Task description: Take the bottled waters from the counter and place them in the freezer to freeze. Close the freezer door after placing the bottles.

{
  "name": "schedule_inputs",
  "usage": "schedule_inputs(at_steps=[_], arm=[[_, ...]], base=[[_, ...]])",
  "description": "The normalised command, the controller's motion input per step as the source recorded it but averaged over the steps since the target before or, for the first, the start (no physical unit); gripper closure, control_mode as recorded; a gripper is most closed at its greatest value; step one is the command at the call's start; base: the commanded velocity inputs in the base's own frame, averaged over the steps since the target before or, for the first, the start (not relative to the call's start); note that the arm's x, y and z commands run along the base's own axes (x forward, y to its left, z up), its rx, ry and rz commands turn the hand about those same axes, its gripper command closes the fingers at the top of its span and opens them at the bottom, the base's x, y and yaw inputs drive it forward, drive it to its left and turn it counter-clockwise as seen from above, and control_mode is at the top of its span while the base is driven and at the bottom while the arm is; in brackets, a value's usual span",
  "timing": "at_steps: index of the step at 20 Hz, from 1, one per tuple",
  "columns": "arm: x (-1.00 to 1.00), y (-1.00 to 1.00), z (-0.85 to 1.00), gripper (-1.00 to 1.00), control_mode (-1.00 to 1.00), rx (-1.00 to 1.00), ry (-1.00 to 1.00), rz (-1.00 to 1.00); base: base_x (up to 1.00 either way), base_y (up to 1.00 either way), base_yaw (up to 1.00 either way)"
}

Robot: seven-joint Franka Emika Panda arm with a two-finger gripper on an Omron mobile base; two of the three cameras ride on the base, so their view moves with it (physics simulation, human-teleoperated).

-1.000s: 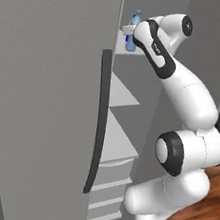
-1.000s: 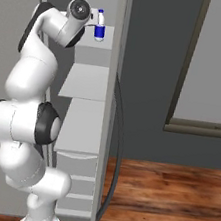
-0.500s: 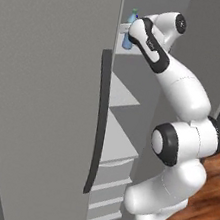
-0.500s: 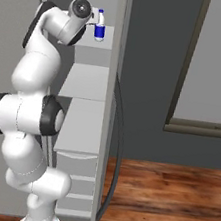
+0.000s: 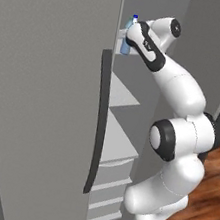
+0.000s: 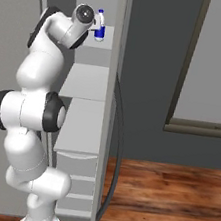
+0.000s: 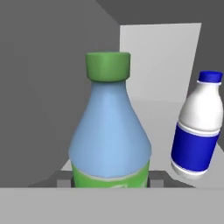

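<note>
Green-capped bottle [image 7: 110, 131] clamped in gripper [image 7: 109, 181] — blue-labelled bottle [image 7: 197, 129] beside it, on freezer shelf [image 7: 162, 109].

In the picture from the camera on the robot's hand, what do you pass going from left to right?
Dark grey inner wall of the freezer → pale blue bottle with a green cap and green label → white bottle with a blue label and blue cap.

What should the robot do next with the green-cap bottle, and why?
Probably lower it onto the top shelf and let go. The pincer is shut on the green-cap bottle, inside the freezer, beside the blue-label bottle standing there.
</note>
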Motion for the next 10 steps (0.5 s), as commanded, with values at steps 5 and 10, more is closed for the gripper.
schedule_inputs(at_steps=[5, 10], arm=[[0.10, 0.05, -0.11, 1.00, -1.00, 0.00, 0.01, 0.00], [0.01, 0.10, 0.24, 1.00, -1.00, 0.00, 0.00, 0.00]], base=[[0.00, 0.00, 0.00], [0.00, 0.00, 0.00]])
